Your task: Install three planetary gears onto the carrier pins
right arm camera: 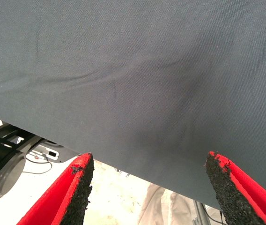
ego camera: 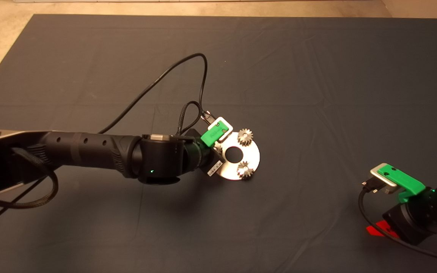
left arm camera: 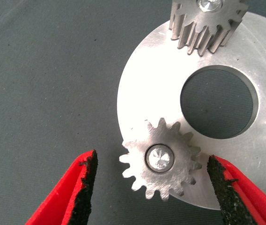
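Left end effector [left arm camera: 151, 187] open wide, holding nothing, one finger on each side of a gear [left arm camera: 160, 158] seated on a pin [left arm camera: 160, 157] at the disc [left arm camera: 142, 93] edge, pads not touching it. Two more gears sit on the same disc, one [ego camera: 245, 137] on the far side, one [ego camera: 244, 169] on the near side. Disc lies mid-worktop [ego camera: 317, 76]. Left arm reaches in level from the left, cable [ego camera: 173, 70] looping above. Right end effector [right arm camera: 149, 187] open, empty, parked at the lower right over bare mat.

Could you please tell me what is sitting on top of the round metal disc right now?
Three gears sit on the disc, the nearest gear with a pin in its hole. The disc under them is in plain view.
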Available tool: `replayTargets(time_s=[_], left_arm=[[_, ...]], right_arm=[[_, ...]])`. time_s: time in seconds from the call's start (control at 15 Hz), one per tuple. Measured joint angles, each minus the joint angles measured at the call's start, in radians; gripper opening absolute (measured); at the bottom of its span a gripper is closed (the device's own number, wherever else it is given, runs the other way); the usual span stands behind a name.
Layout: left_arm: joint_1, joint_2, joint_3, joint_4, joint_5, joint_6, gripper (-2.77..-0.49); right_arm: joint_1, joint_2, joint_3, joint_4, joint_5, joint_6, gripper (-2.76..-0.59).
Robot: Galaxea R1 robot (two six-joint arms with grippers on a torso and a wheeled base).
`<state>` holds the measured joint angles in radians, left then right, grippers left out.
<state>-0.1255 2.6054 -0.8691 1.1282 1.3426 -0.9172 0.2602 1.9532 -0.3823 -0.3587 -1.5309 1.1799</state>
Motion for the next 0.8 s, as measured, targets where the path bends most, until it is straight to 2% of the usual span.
replayTargets(time_s=[0.13, 0.2, 0.27, 0.4, 0.47, 0.53, 0.6, 0.73, 0.8], left_arm=[[0.0, -0.007, 0.001, -0.053, 0.002, 0.004, -1.52], [-0.005, -0.008, 0.008, -0.079, 0.021, 0.008, -1.51], [-0.017, -0.01, 0.032, -0.098, 0.051, 0.009, -1.51], [-0.053, -0.01, 0.106, -0.135, 0.143, -0.003, -1.51], [-0.076, -0.013, 0.164, -0.155, 0.176, -0.031, -1.51], [-0.103, -0.019, 0.241, -0.185, 0.183, -0.077, -1.51], [-0.128, -0.022, 0.318, -0.231, 0.179, -0.138, -1.51], [-0.155, -0.065, 0.422, -0.371, 0.169, -0.309, -1.51], [-0.163, -0.112, 0.449, -0.431, 0.172, -0.373, -1.51]], right_arm=[[0.0, 0.0, 0.0, 0.0, 0.0, 0.0, -1.6], [0.0, 0.0, 0.0, 0.0, 0.0, 0.0, -1.6], [0.0, 0.001, 0.0, 0.0, 0.0, 0.0, -1.6], [0.0, 0.003, 0.0, 0.0, 0.0, 0.0, -1.6], [0.0, 0.011, 0.0, 0.0, -0.003, 0.0, -1.6], [0.0, 0.026, 0.0, 0.0, -0.003, 0.001, -1.6], [0.0, 0.042, 0.0, 0.0, -0.004, 0.004, -1.6], [0.008, 0.169, 0.0, 0.0, -0.01, 0.062, -1.6], [0.011, 0.259, -0.001, 0.0, -0.011, 0.112, -1.6]])
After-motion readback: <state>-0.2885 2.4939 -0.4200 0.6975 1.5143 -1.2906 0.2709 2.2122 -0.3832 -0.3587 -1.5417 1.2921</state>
